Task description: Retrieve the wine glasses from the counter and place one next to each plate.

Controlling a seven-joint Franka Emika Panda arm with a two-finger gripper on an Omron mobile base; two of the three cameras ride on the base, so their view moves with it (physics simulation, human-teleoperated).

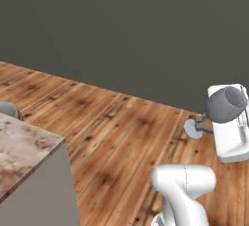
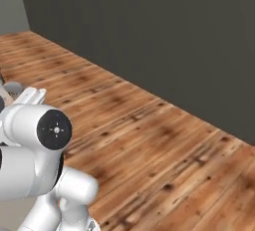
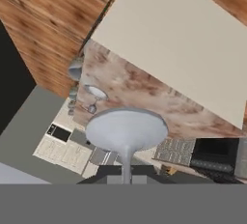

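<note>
- One wine glass (image 1: 225, 104) is off the desk and in the gripper (image 3: 126, 175). In the hand view the jaws are pinched tight on its thin stem, with the round foot spread just above the fingertips.
- In the left base view that glass hangs tipped well over above the wooden floor (image 1: 121, 132). Its bowl lies close against the white hand and its foot points out to the left.
- The second wine glass (image 3: 95, 94) stands on the brown-and-pink marbled desk (image 3: 144, 97) in the hand view, near the desk's edge. It is not yet fetched.
- A grey rounded thing (image 3: 75, 69) sits at the corner of that marbled top; I cannot tell whether it is a plate.
- My reading: the task is at the carrying stage of the first glass. Setting it beside a plate, and the whole trip for the second glass, are left.
- The arm rises from the base with its big white joint (image 2: 37, 133) bulking low and left in the right base view. The hand is held out high over open floor, away from the marbled desk corner (image 1: 26, 147) in the left base view.
</note>
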